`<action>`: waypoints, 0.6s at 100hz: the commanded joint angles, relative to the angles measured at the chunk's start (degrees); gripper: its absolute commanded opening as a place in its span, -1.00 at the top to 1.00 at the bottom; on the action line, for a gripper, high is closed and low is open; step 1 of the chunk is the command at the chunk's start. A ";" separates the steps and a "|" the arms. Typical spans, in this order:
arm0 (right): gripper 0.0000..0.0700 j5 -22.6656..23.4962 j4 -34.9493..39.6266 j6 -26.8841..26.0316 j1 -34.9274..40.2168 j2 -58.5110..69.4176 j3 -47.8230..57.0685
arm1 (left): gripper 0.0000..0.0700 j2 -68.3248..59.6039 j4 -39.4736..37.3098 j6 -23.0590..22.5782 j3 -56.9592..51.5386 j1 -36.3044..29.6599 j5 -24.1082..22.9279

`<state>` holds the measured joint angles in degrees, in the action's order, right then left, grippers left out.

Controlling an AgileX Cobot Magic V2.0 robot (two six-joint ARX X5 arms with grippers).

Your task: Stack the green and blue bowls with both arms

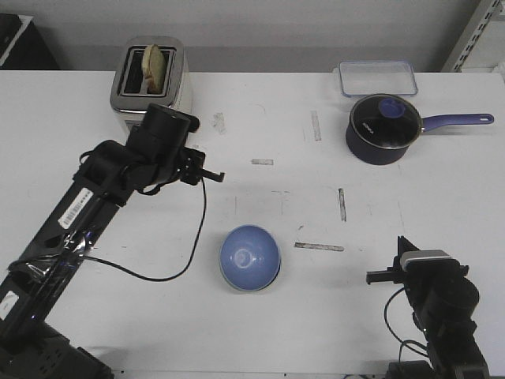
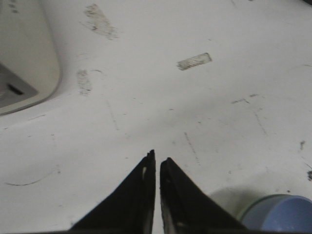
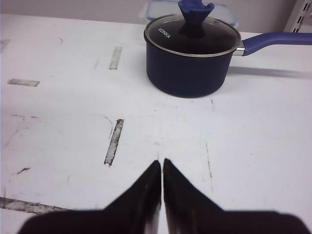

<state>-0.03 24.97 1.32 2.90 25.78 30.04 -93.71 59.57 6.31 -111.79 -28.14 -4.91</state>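
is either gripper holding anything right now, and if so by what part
Nothing is held. The left gripper and right gripper are both shut on nothing, above bare table.

Robot test lab staged as a kitchen. Plain white table (image 1: 95, 95), scuffed and marked with worn tape strips (image 1: 319, 247). Props: steel two-slot toaster (image 1: 150, 75) holding bread, dark blue lidded saucepan (image 1: 383, 129), clear plastic container (image 1: 377, 77). Grey wall, metal shelving (image 1: 473, 35) at the edge.

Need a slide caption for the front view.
Blue bowl stacked mid-table; both hands, left and right, shut and clear.
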 commanded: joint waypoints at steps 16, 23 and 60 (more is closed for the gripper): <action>1.00 0.00 -0.52 0.44 0.09 0.15 0.61 | 1.00 4.96 -4.79 -1.05 5.35 7.37 -0.74; 1.00 0.00 -0.52 0.44 0.09 0.15 0.61 | 1.00 8.00 -7.91 -1.05 10.38 9.81 -0.74; 1.00 -0.02 -1.79 0.42 0.09 0.15 0.61 | 1.00 32.72 -34.40 -0.90 48.26 21.66 -0.74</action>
<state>-0.03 24.18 1.32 2.90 25.78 30.04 -64.38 29.41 5.50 -69.28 -7.84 -5.67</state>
